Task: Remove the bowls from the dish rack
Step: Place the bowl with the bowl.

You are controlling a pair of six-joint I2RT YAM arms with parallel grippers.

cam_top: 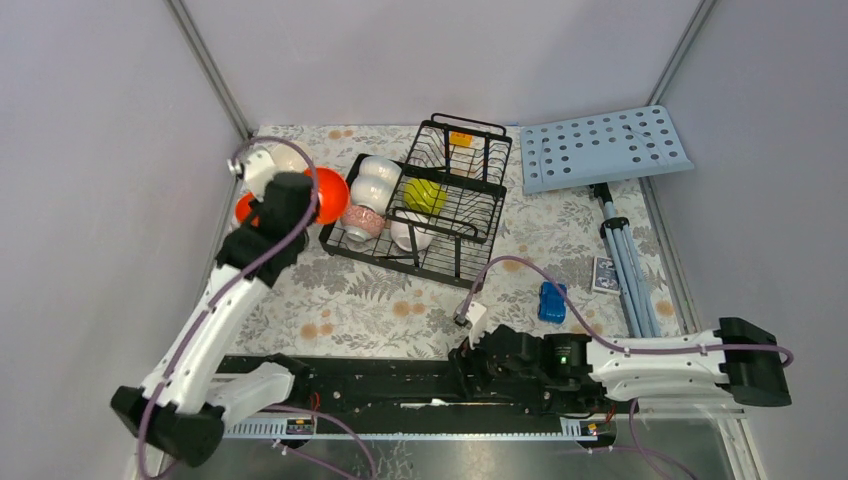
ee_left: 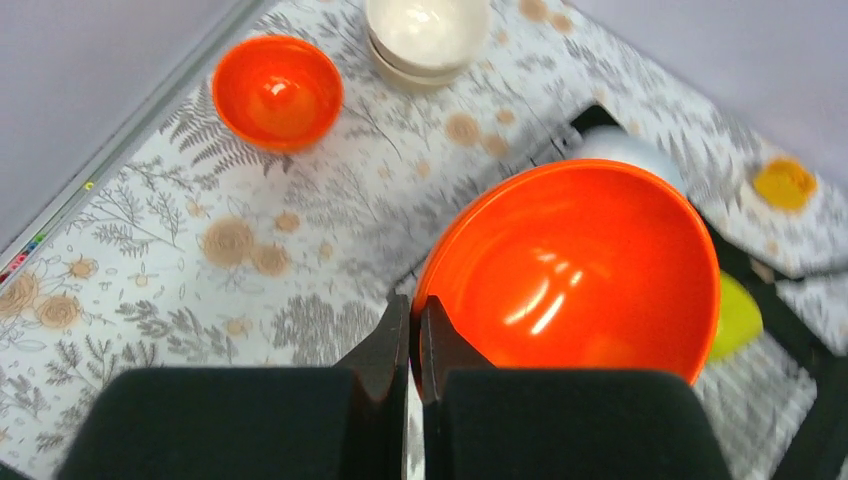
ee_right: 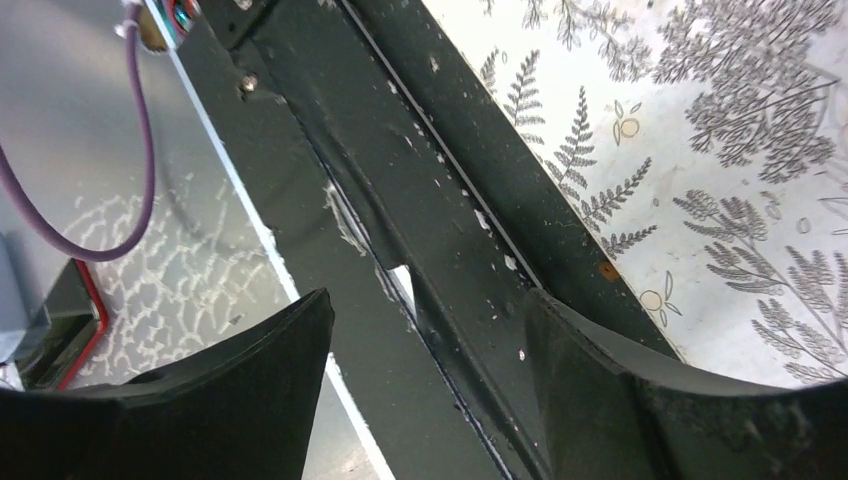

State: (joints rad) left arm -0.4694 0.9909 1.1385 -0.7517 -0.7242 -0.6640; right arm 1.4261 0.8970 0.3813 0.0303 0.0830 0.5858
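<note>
The black wire dish rack (cam_top: 455, 215) stands at the back middle of the table. It holds white bowls (cam_top: 378, 180), a pink-speckled bowl (cam_top: 362, 222), a yellow-green bowl (cam_top: 425, 195) and another white bowl (cam_top: 410, 236). My left gripper (ee_left: 413, 305) is shut on the rim of a glossy orange bowl (ee_left: 575, 270) and holds it at the rack's left edge (cam_top: 330, 193). A second orange bowl (ee_left: 277, 92) and a stack of white bowls (ee_left: 425, 35) sit on the table to the left. My right gripper (ee_right: 425, 310) is open and empty over the arms' black base rail (cam_top: 470, 355).
A light-blue perforated board (cam_top: 603, 148) on a tripod (cam_top: 625, 255) stands at the back right. A small blue object (cam_top: 551, 301) and a dark card box (cam_top: 604, 273) lie on the right of the floral cloth. A small orange item (cam_top: 460, 139) sits in the rack's raised basket.
</note>
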